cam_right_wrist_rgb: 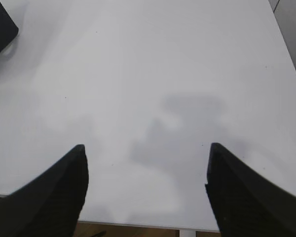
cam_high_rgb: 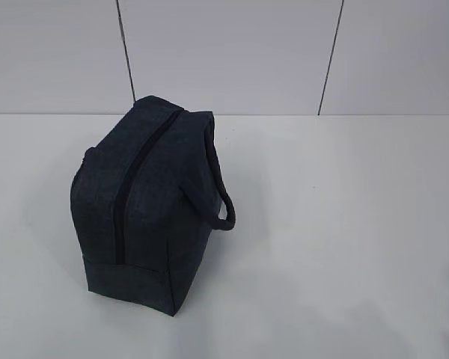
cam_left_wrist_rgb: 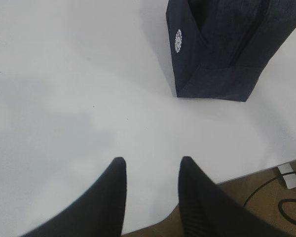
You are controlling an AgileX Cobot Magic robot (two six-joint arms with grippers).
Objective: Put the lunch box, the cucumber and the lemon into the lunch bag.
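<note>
One dark navy boxy fabric lunch bag [cam_high_rgb: 146,202] stands on the left half of the white table [cam_high_rgb: 344,224], its black top zipper [cam_high_rgb: 131,191] running along the crest and looking closed, one loop handle [cam_high_rgb: 223,203] hanging off its right side. In the left wrist view the bag's end panel shows a small white round emblem [cam_left_wrist_rgb: 177,40]. No lunch box, cucumber or lemon appears in any view, so the count on the table is one bag and none of the three items. The left gripper [cam_left_wrist_rgb: 150,170] hovers near the table's front edge, well apart from the bag, its jaws partly spread and empty; the right gripper [cam_right_wrist_rgb: 145,153] hangs over bare table with jaws spread wide, holding nothing. Judging by this, the task is either at its very start or already packed and zipped; I cannot tell which. If starting, the next move calls for opening the zipper.
</note>
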